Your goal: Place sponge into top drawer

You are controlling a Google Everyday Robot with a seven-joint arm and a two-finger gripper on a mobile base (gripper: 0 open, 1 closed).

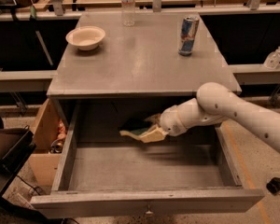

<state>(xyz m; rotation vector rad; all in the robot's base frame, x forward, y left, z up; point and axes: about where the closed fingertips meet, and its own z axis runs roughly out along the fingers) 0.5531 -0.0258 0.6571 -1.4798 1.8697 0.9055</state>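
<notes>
Grey cabinet top (pixel 130 66) carries 1 bowl (pixel 86 36), 1 can (pixel 188 29) and 1 bottle (pixel 128 6) near its far edge. Below, I see the top drawer (pixel 130 200) open; my gripper (pixel 141 132), clamped on the sponge (pixel 133 124), hangs near the drawer's back edge, centre.

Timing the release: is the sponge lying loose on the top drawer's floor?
No, the gripper holds the sponge inside the open top drawer, off its floor.

Grey on grey, one green spot.
Cream gripper (pixel 143 132) inside the grey top drawer (pixel 144 202) clasps the dark-green sponge (pixel 135 124); cream bowl (pixel 85 37), blue-and-silver can (pixel 188 28) above.
</notes>
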